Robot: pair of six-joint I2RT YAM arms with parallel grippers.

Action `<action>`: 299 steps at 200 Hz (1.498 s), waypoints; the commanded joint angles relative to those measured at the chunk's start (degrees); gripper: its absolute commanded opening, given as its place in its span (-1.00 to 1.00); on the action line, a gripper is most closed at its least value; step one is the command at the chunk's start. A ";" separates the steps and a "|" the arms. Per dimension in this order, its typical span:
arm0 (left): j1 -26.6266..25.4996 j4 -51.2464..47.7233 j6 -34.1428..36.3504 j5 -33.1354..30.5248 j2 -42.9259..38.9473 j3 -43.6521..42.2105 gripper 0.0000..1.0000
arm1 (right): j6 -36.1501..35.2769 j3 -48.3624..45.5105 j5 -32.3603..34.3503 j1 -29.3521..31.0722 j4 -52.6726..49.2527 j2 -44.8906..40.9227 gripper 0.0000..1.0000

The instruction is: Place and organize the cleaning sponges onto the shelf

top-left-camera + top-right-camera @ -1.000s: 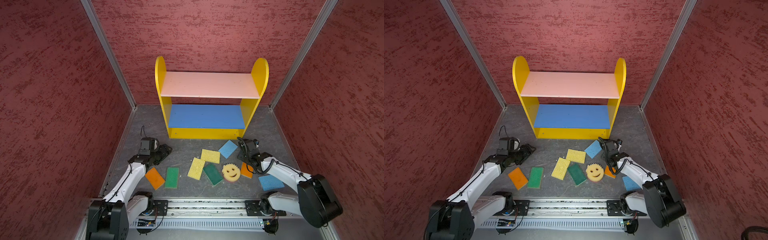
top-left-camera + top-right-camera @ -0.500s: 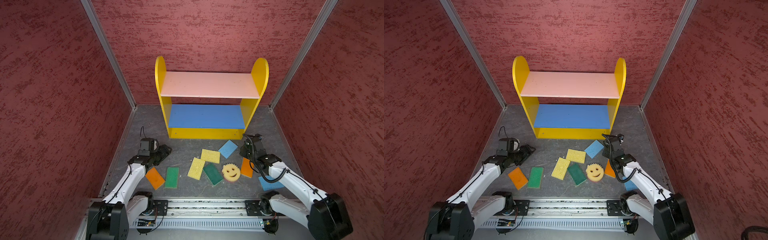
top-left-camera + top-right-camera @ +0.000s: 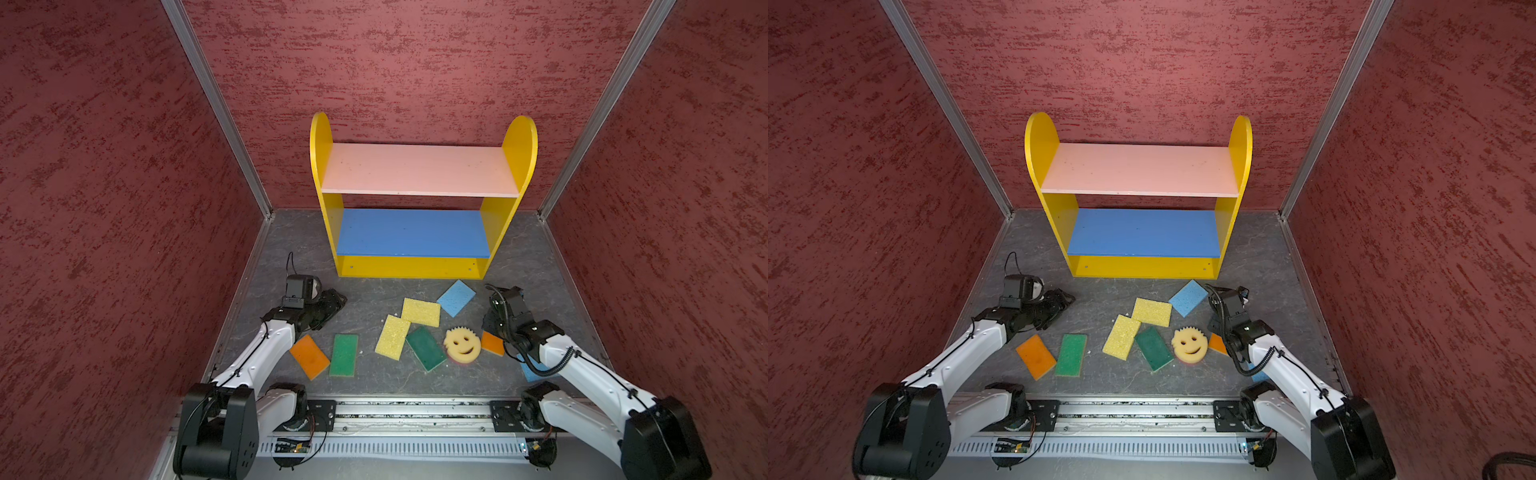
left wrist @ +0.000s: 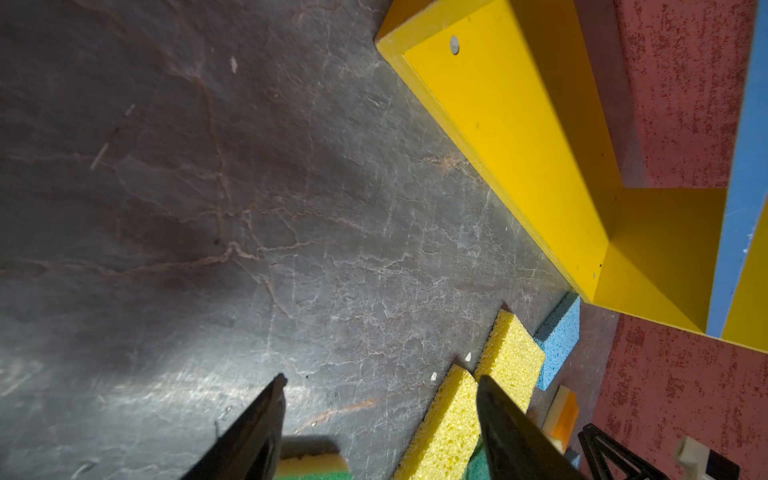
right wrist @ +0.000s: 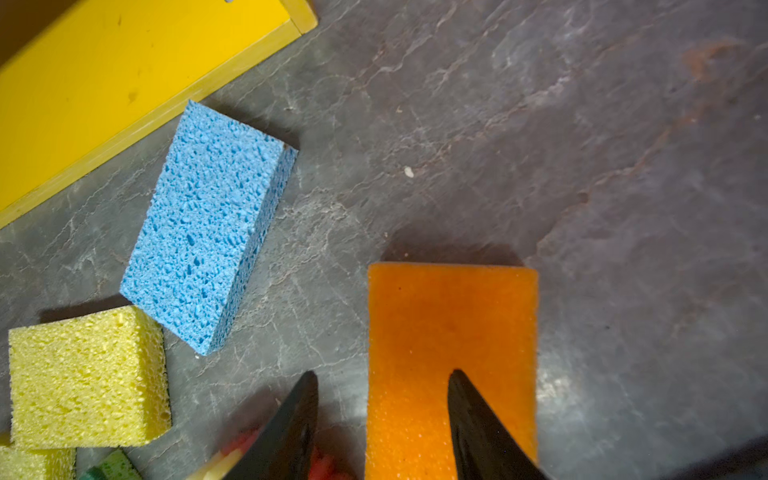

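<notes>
The shelf point(image 3: 517, 153) stood in the upper middle of both top views. The cleaning sponges point(image 3: 420, 312) lay below it on the grey floor point(image 3: 365, 299). At lower right, the right gripper point(image 5: 382, 374) had its jaws apart, one finger above an orange sponge point(image 5: 451, 316) and one beside it, near the smiley sponge point(image 3: 461, 345). At lower left, the left gripper point(image 4: 380, 380) was also spread, with only floor between its fingers.

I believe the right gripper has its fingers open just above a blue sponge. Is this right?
Not quite. The right wrist view shows the right gripper with its fingers open just above an orange sponge, not a blue one.
</notes>
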 commanded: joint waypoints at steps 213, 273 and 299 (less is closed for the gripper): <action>1.37 -5.14 2.70 -0.83 -2.38 2.02 0.41 | -6.48 8.03 6.05 25.09 7.79 13.53 0.11; 1.37 -3.57 2.64 0.33 -1.13 1.65 0.42 | 2.88 3.28 13.27 15.06 -4.11 0.08 0.27; 1.37 -3.26 2.74 0.03 -1.04 1.23 0.43 | 3.31 1.80 11.44 10.40 -3.52 -3.40 0.32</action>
